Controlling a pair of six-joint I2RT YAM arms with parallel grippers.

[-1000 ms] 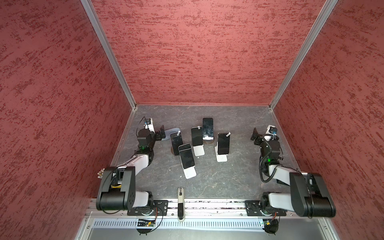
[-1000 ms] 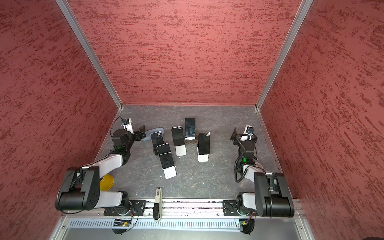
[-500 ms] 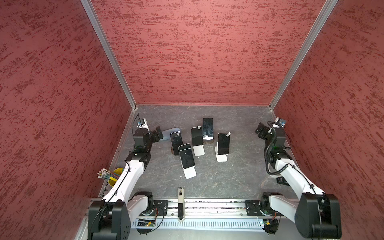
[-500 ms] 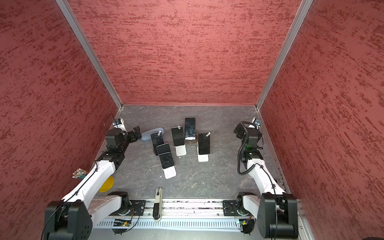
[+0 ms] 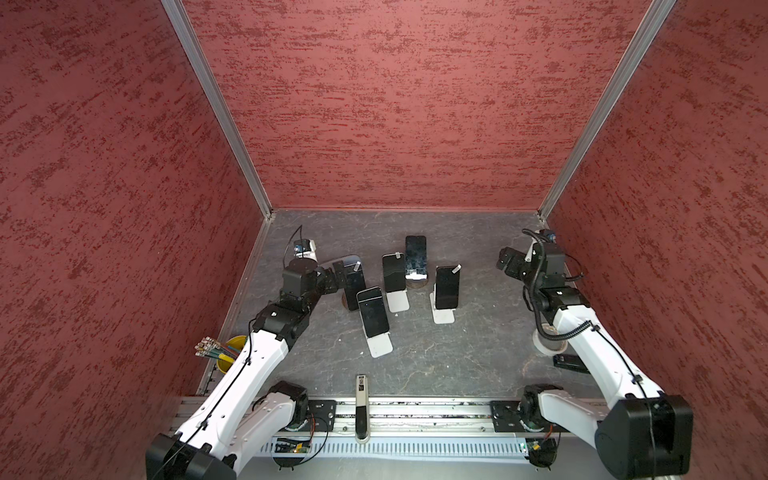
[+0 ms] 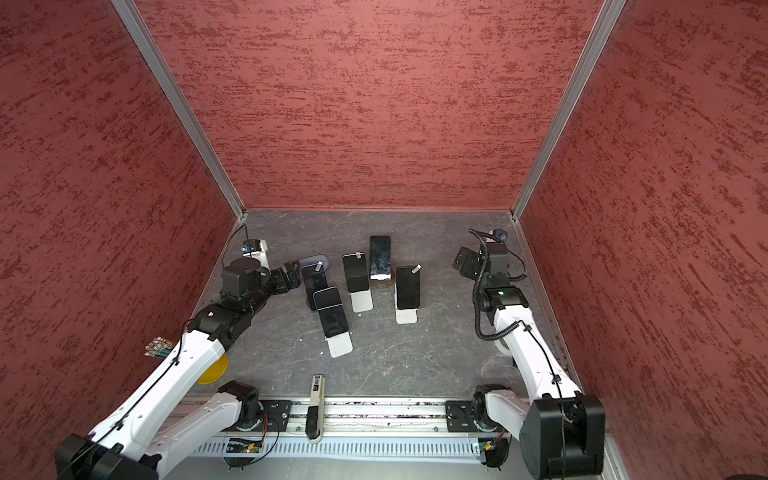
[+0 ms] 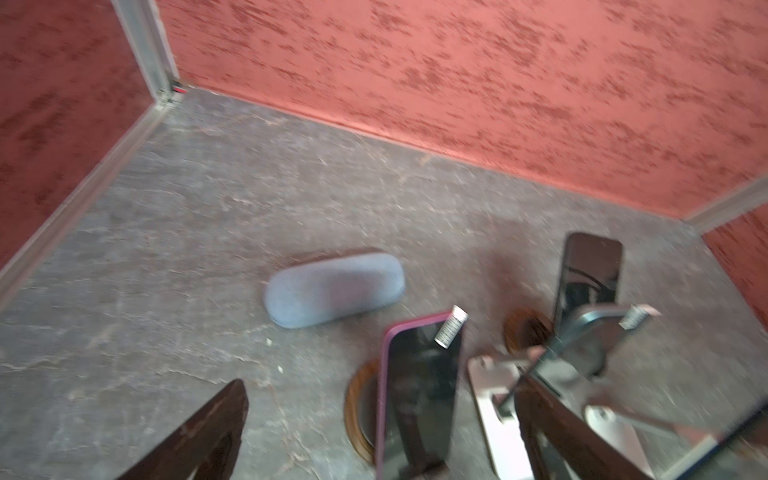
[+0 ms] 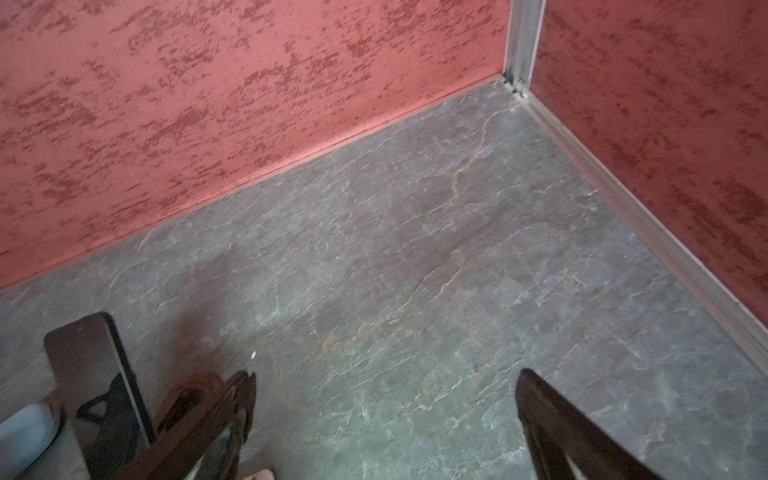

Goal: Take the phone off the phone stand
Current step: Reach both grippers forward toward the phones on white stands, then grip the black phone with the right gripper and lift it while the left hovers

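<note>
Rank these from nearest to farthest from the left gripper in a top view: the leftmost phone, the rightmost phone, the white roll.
1. The leftmost phone, just right of the left gripper.
2. The rightmost phone, across the group.
3. The white roll, far right.

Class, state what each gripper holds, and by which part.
Nothing is held: the left gripper and the right gripper both stand open, with nothing between their jaws.

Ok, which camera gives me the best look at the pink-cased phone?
Left wrist: the pink-cased phone fills the foreground, case edge and tag clear. Both top views show it small, its lower part behind another phone. Right wrist misses it.
</note>
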